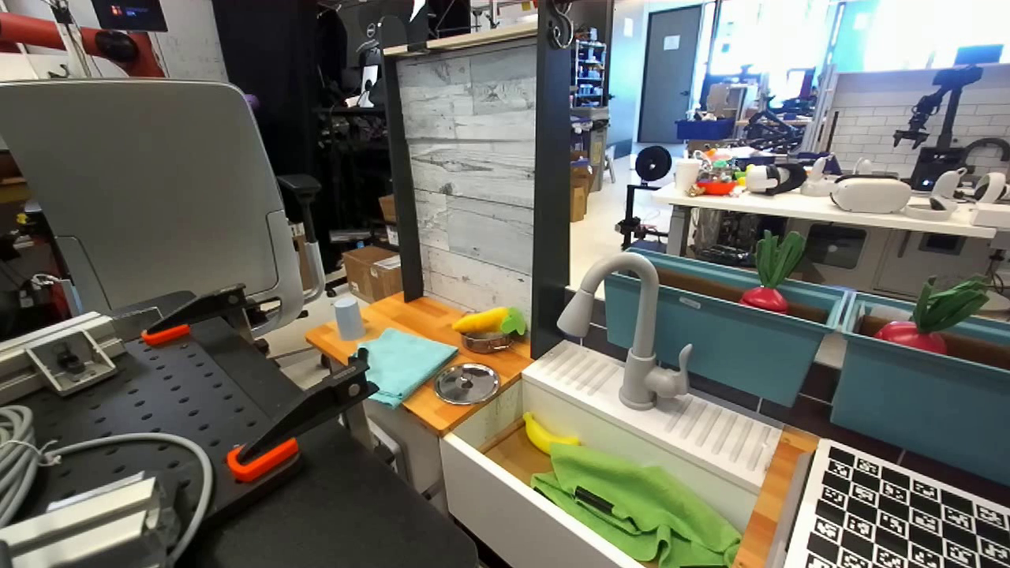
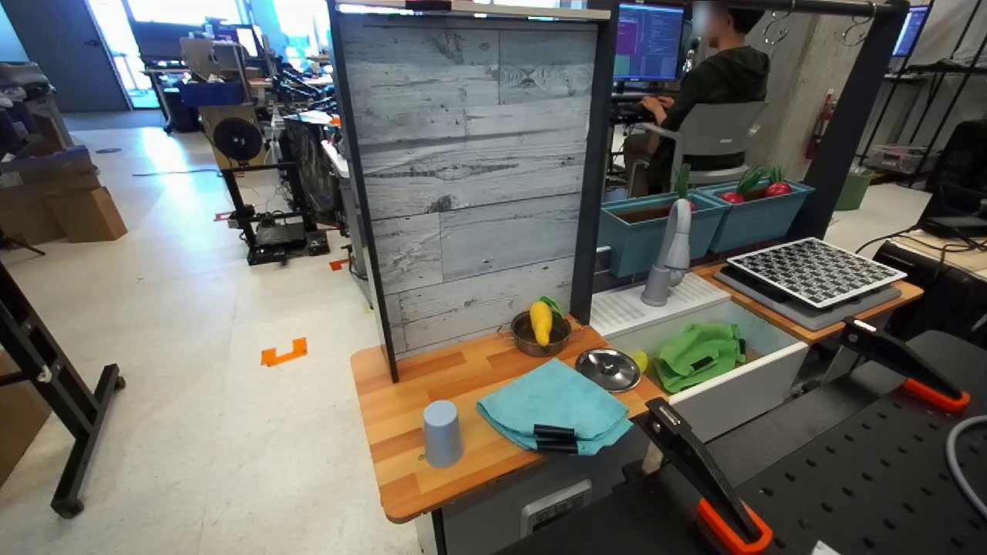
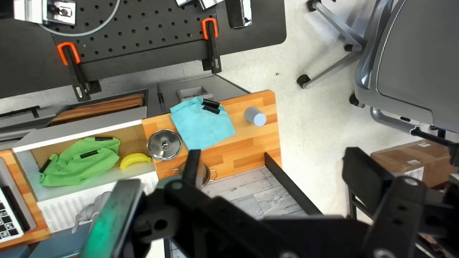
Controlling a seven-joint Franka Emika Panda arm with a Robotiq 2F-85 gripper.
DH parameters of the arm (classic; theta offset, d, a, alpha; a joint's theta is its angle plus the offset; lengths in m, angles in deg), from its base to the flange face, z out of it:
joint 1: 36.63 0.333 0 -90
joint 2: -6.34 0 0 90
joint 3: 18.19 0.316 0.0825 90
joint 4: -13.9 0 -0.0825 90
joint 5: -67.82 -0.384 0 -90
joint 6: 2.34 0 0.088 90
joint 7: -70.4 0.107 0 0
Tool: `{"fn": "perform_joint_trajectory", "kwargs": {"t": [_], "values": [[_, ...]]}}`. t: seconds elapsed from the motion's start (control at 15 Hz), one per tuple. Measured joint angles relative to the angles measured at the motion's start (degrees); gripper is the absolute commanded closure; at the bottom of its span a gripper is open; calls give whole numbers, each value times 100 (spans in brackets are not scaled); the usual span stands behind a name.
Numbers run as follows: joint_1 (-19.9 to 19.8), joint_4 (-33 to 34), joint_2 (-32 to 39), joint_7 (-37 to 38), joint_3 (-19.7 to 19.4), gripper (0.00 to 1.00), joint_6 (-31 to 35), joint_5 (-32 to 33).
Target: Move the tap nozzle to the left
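The tap nozzle is a grey gooseneck faucet on the white ridged ledge behind the sink. In an exterior view its spout head hangs to the left, over the ledge's left part, and a small lever sticks up at the right of its base. It also stands upright in an exterior view. In the wrist view the faucet shows at the lower left, partly hidden by the gripper. My gripper is open with nothing between its fingers, high above the scene. It is out of view in both exterior views.
A green cloth and a yellow banana lie in the sink. The wooden counter holds a blue cloth, pot lid, pot and cup. A wood-look panel and teal planters stand behind.
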Motion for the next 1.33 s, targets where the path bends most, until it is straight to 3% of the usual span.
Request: {"fn": "perform_joint_trajectory", "kwargs": {"t": [0.53,0.93,1.33], "values": [[-513,-472,712,-58,-169,0,1203,81],[-805,-451,2283,-91,-532,0,2952,66],[-837,158,4185,-268,-794,0,4548,-374]]}}
